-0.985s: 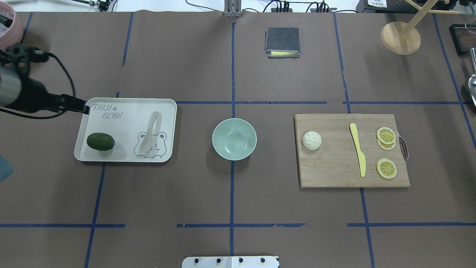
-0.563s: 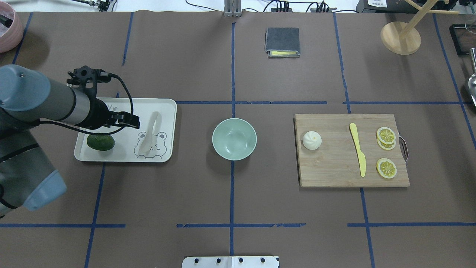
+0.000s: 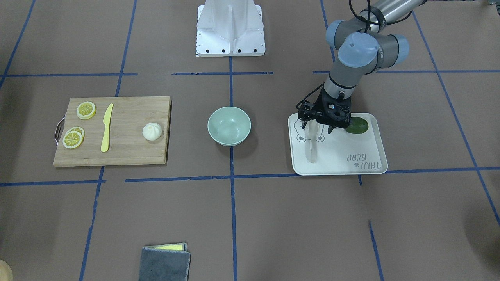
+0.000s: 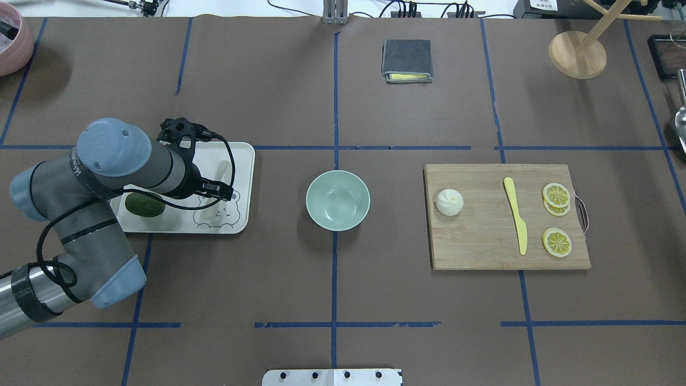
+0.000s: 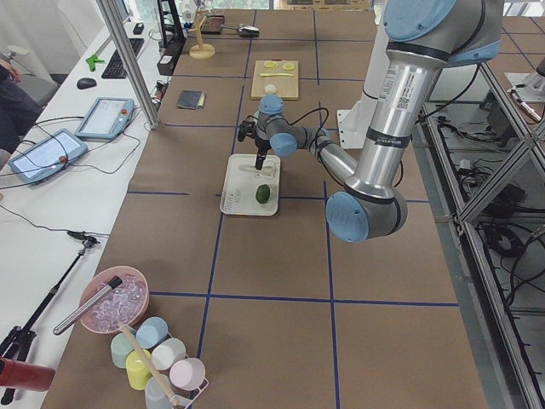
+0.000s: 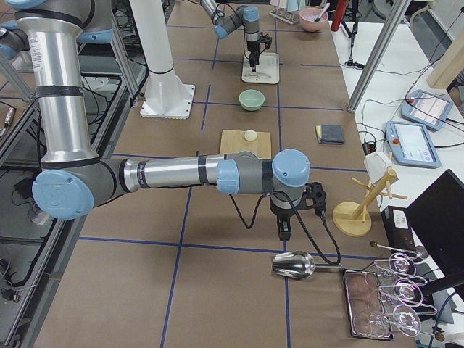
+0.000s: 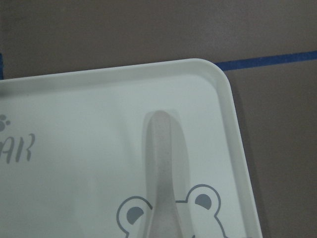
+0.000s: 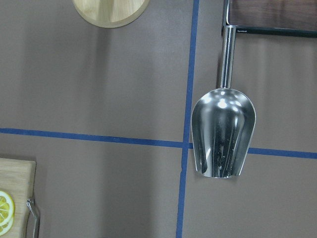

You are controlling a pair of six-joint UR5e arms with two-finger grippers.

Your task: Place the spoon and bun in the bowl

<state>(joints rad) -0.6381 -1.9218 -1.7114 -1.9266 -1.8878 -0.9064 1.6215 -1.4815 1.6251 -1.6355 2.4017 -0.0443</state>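
Observation:
The off-white spoon lies on the white bear tray, scoop toward the robot; it also shows in the front view and fills the left wrist view. My left gripper hovers over the spoon's middle, fingers apart, holding nothing. The white pleated bun sits on the left end of the wooden cutting board. The mint-green bowl stands empty between tray and board. My right gripper shows only in the right side view, far off the board's right, beside a metal scoop; it holds nothing, but I cannot tell whether it is open.
A dark green oval fruit lies on the tray under my left arm. A yellow knife and lemon slices lie on the board. A folded grey cloth and a wooden stand sit at the far side.
My left arm has swung in from the table's left edge, across the tray, and now sits above the spoon. Spoon, bun and bowl have not moved.

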